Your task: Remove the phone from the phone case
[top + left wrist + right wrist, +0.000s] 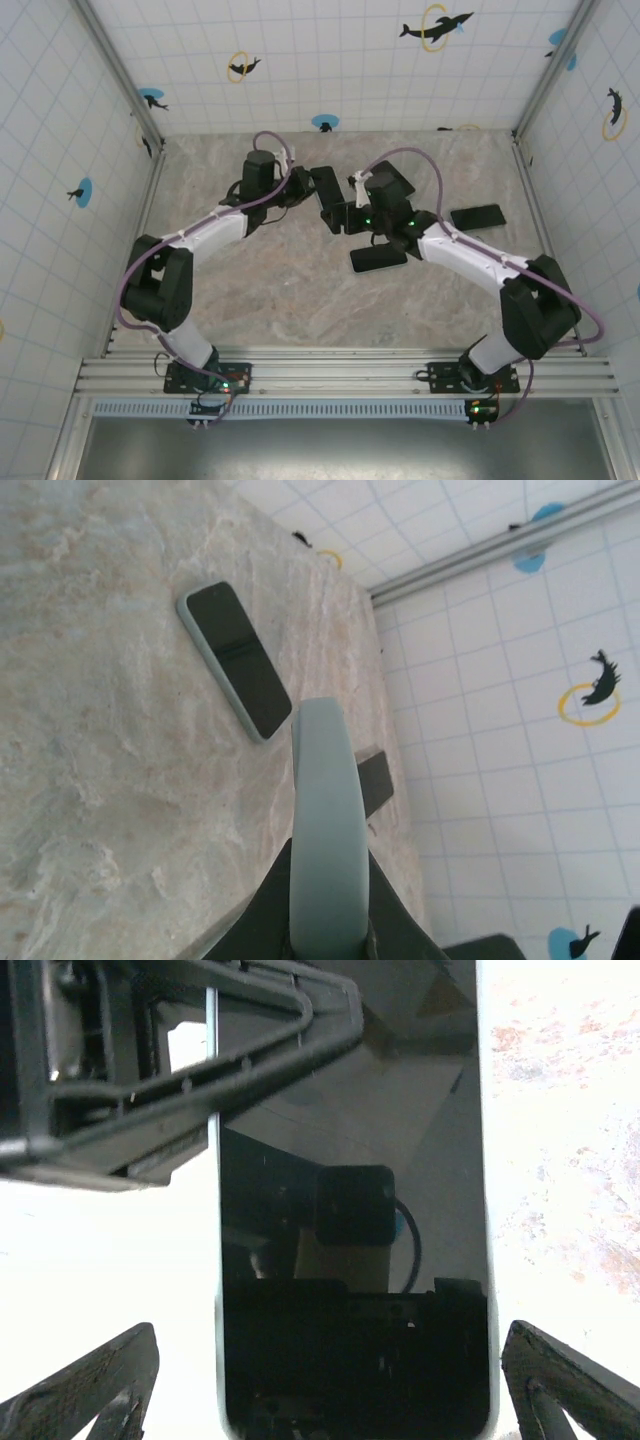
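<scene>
My left gripper (pixel 303 187) is shut on a phone in a pale blue-green case (pixel 325 195), holding it above the table. In the left wrist view the case (pixel 326 820) stands edge-on, clamped between the dark jaws. In the right wrist view the phone's black screen (pixel 350 1260), with its light rim, faces the camera. My right gripper (pixel 330 1400) is open, with one finger (pixel 90 1390) on either side of the phone's lower end and clear of its edges. In the overhead view the right gripper (pixel 350 213) sits just right of the held phone.
A second phone in a light case (pixel 378 258) (pixel 235 660) lies screen-up on the marble table below the grippers. A dark phone or case (pixel 477 216) (pixel 375 780) lies to the right. Tiled walls surround the table (pixel 260 290).
</scene>
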Action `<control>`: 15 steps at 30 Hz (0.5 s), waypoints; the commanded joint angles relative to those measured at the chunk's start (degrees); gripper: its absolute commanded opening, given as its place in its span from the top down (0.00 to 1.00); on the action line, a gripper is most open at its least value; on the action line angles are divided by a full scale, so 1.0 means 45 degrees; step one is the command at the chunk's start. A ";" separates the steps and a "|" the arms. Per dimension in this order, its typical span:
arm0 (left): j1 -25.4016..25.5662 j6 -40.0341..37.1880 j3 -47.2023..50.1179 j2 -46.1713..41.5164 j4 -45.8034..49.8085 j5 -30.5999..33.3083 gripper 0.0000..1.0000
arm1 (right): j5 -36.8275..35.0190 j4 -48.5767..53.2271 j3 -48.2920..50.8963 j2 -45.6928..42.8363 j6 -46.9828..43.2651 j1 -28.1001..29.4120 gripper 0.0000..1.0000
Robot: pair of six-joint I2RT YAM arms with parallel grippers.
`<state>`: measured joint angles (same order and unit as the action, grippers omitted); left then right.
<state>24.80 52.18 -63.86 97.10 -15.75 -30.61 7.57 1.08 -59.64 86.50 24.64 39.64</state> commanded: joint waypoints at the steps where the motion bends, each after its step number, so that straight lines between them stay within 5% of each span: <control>1: -0.0505 0.1027 -0.0453 -0.0755 -0.1671 -0.0378 0.96 | 0.0186 -0.1116 0.0613 -0.0967 0.0640 -0.0083 0.09; 6: -0.0723 0.2135 -0.0573 -0.1137 -0.2829 -0.0385 1.00 | 0.0541 -0.4691 0.2497 -0.2219 0.2882 -0.0078 0.11; 15: -0.0733 0.4566 0.0016 -0.1836 -0.5234 -0.0118 1.00 | -0.0183 -1.1699 0.4861 -0.2320 0.7272 0.0621 0.31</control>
<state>21.37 67.09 -63.88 92.29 -30.22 -30.89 8.88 -35.09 -39.13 76.12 48.56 41.30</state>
